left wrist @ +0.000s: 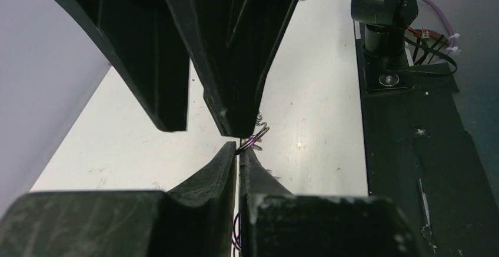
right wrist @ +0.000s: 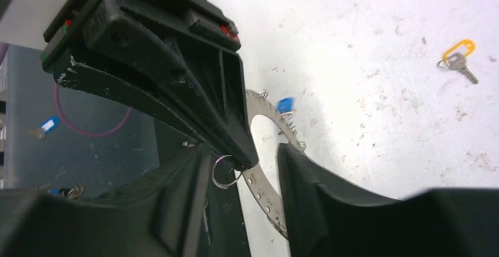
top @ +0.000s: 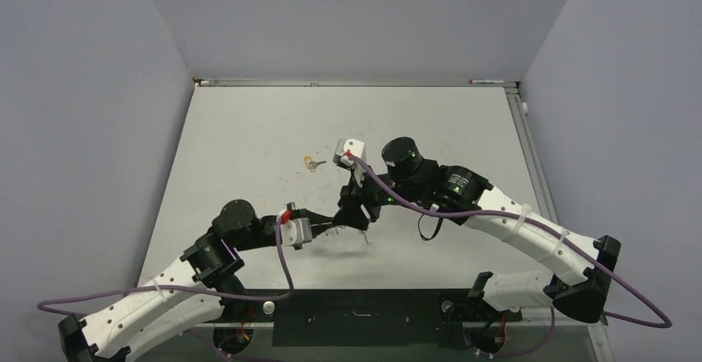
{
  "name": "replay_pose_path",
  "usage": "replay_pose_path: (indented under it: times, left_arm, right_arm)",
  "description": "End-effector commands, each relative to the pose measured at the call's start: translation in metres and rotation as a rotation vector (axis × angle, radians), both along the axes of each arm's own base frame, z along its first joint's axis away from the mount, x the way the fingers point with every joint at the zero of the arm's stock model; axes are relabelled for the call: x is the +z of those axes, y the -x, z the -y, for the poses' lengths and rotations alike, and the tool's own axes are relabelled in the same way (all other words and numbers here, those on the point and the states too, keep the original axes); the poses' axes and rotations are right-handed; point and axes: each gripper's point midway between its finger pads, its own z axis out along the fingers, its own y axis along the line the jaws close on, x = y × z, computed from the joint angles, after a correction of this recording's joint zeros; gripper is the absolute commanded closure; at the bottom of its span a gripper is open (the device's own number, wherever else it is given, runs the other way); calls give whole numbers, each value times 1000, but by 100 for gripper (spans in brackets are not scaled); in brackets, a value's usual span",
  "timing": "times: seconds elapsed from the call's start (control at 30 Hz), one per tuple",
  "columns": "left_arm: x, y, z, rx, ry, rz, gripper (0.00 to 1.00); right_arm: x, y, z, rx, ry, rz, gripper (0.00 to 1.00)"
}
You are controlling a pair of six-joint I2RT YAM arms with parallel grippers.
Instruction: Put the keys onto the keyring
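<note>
The left gripper (left wrist: 238, 150) and the right gripper (right wrist: 241, 154) are met above the table (top: 248, 122), between its middle and its near edge. The left gripper's fingers are pressed together, and a small wire ring (right wrist: 224, 172) is pinched at their very tip. The right gripper's fingers (right wrist: 176, 198) are spread wide, and the tip of the left gripper is set in the gap between them.

The keyring (right wrist: 262, 193) is shown in the right wrist view as a broad silvery loop, flat and pierced with holes. It passes just behind the left gripper's tip. Whether it is also caught in that pinch cannot be told, since the contact is hidden by the black finger. Small wire loops are carried along its outer edge, and the blue-headed key (right wrist: 285, 104) is seen just beside that edge.

The yellow-headed key (top: 310, 163) is laid flat on the table near its middle, a little toward the left edge. It is well apart from the keyring and from both grippers.
</note>
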Motion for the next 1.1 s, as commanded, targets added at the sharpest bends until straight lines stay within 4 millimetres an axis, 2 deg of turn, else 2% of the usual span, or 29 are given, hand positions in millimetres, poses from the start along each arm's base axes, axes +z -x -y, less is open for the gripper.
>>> replay_pose_path:
  times: [0.0, 0.13, 0.33, 0.5, 0.7, 1.07]
  left_arm:
    - [39, 5, -2, -25, 103, 38, 100]
    - [41, 4, -4, -18, 120, 45, 100]
    - [50, 14, -12, -44, 191, 94, 100]
    - [59, 18, -20, -44, 228, 110, 100]
    - [79, 33, -30, -102, 338, 135, 100]
    - [92, 35, -41, -105, 385, 154, 100]
  right_arm:
    - [62, -12, -1, -50, -175, 150, 47]
    - [77, -14, 3, -77, -225, 191, 42]
    - [96, -20, 18, -141, -327, 298, 42]
    - [113, -44, 42, -333, -420, 417, 42]
    - [110, -80, 69, -599, -414, 445, 43]
    - [90, -116, 80, -819, -335, 432, 41]
